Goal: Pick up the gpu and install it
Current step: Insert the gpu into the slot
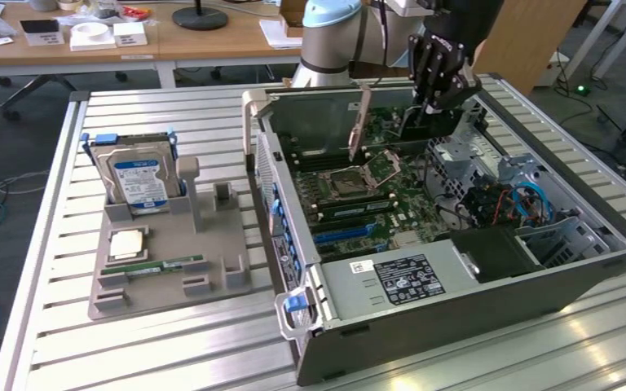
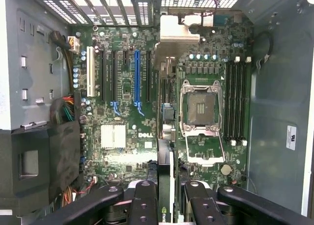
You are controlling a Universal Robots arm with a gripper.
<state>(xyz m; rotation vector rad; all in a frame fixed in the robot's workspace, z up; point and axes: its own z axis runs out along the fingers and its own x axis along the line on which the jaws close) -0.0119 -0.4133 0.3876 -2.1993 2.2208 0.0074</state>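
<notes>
My gripper [image 1: 443, 77] hangs above the far end of the open computer case [image 1: 574, 269], shut on the gpu [image 1: 430, 122], a thin dark card held on edge over the motherboard. In the wrist view the gripper [image 2: 169, 203] has its black fingers [image 2: 144, 200] clamped on either side of the gpu [image 2: 166, 176]. I see the card edge-on, with its silver end bracket [image 2: 179, 28] toward the case's slotted rear wall. The card hovers between the blue expansion slot [image 2: 137, 77] and the open CPU socket [image 2: 201, 109], clear of the board.
A grey holder [image 1: 215, 281] on the exterior view's left carries a silver hard drive [image 1: 139, 175], a CPU [image 1: 128, 243] and a green RAM stick [image 1: 160, 265]. Inside the case are the power supply [image 1: 400, 277], drive cage and cables [image 1: 520, 204]. The slatted table edge [image 1: 30, 326] is close.
</notes>
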